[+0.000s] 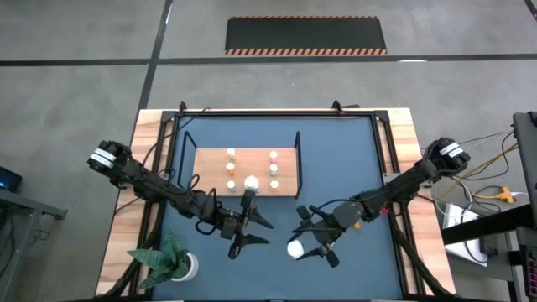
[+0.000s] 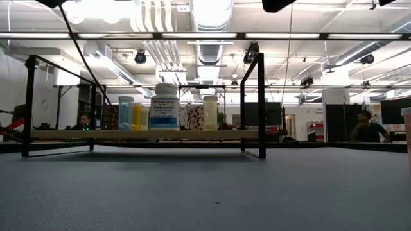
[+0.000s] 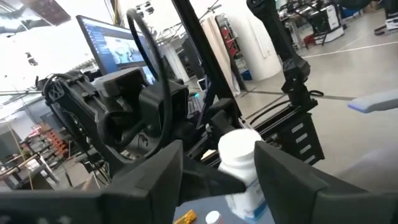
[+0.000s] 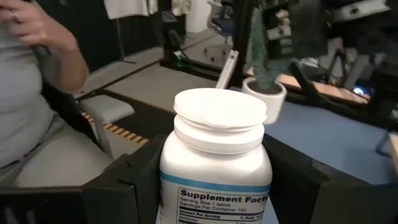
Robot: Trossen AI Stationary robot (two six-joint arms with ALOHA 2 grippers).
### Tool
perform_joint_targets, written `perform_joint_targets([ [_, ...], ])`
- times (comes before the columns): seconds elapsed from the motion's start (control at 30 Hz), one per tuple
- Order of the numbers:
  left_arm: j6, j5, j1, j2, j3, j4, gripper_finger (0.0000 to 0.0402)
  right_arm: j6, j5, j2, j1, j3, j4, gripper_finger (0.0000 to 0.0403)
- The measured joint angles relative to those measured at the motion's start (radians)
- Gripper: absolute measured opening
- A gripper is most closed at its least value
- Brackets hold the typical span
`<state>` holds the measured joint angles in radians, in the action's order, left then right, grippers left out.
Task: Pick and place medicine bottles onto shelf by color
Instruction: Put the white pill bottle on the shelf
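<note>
Seven medicine bottles stood on your shelf (image 1: 205, 159), the light wooden board with black frame ends at the far middle of the blue desk (image 1: 352, 151). In the high view they formed two short rows: three along the left, three along the right, and the larger white-capped bottle (image 1: 251, 182) near the board's front edge.

Item, left pincer (image 1: 254, 231): it sat just in front of the shelf, close to that larger bottle. Its fingers (image 1: 260, 221) were spread apart and nothing lay between them. In the left wrist view the white bottle (image 3: 241, 163) stood upright beyond the two dark fingers (image 3: 289, 177), clear of both.

Item, right pincer (image 1: 309, 248): it sat over the desk, right of centre and nearer the front edge than the left one. It was pinching a second large white bottle (image 1: 295, 249). In the right wrist view this bottle (image 4: 214, 162) stood between the fingers (image 4: 127, 180), cap up, its printed label facing the camera.

Item, low view: the shelf (image 2: 141, 135) carried the big labelled bottle (image 2: 165, 107) at the front. A blue-tinted bottle (image 2: 126, 113), a yellow one (image 2: 137, 117) and a pale one (image 2: 210, 113) stood behind it.

Item, desk front-left corner: you had a white pot with a green plant (image 1: 172, 262), well apart from the shelf.

Item, room: a person in a grey top (image 4: 31, 93) showed past the desk in the right wrist view.
</note>
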<state>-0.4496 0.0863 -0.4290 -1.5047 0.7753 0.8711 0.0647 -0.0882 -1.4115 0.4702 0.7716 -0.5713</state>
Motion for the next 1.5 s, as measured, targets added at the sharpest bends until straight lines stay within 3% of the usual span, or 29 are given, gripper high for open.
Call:
perform_joint_targets([
  [0.23,0.081,-0.106,0.024,-0.054,0.036,0.001,0.0197,-0.017,-0.02,-0.005,-0.004,0.0,-0.022,0.0212],
  [0.5,0.105,-0.111,0.024,-0.094,0.113,-0.12,0.0197,-0.195,0.032,-0.006,-0.074,0.001,0.016,0.0212],
  [0.7,0.105,-0.111,0.035,-0.113,0.13,-0.136,0.0197,-0.197,-0.097,-0.031,-0.093,0.003,0.004,0.0212],
  [1.5,0.183,-0.182,0.111,-0.234,0.135,-0.042,0.0197,-0.224,-0.103,-0.064,-0.117,0.01,-0.016,0.0212],
])
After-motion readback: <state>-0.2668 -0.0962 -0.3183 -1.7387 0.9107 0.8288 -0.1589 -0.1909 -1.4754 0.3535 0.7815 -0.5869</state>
